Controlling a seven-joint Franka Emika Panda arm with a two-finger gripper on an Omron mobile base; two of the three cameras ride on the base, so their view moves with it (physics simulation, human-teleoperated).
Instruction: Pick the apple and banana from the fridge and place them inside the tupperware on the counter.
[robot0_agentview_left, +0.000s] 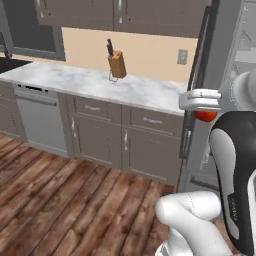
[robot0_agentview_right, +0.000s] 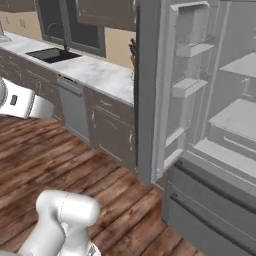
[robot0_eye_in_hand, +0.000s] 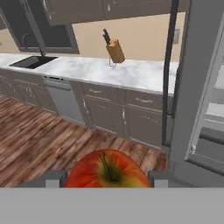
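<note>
- Carrying the apple (robot0_eye_in_hand: 108, 169) is the step in hand: the hand (robot0_eye_in_hand: 107, 178) is clenched on it, one finger (robot0_eye_in_hand: 54, 178) at each side, the stem facing the camera.
- Seen from the left base view, the apple (robot0_agentview_left: 205, 115) hangs under the white wrist, out in the air beside the fridge (robot0_agentview_right: 200, 100) and over the wood floor (robot0_agentview_left: 65, 195), level with the top drawers below the surface (robot0_agentview_left: 100, 82).
- Doing this well, I judge, means keeping the grip steady, lifting the fruit above the surface's front edge before swinging across, and moving slowly, since a round glossy apple could slip between the two fingers.
- Finding the tupperware comes first: I cannot see it in these pictures, so the base probably has to turn or drive along the surface.
- Fetching the banana looks not yet done; I cannot make it out on the fridge shelves.
- Standing in the way: the open fridge door (robot0_eye_in_hand: 192, 83) rises close at the right of the hand view, and the arm should clear its edge.
- Sitting near the back edge of the surface is a knife block (robot0_agentview_left: 117, 64); the sink (robot0_agentview_right: 52, 54) lies farther left, and a dishwasher (robot0_agentview_left: 40, 122) stands below the front edge.
</note>
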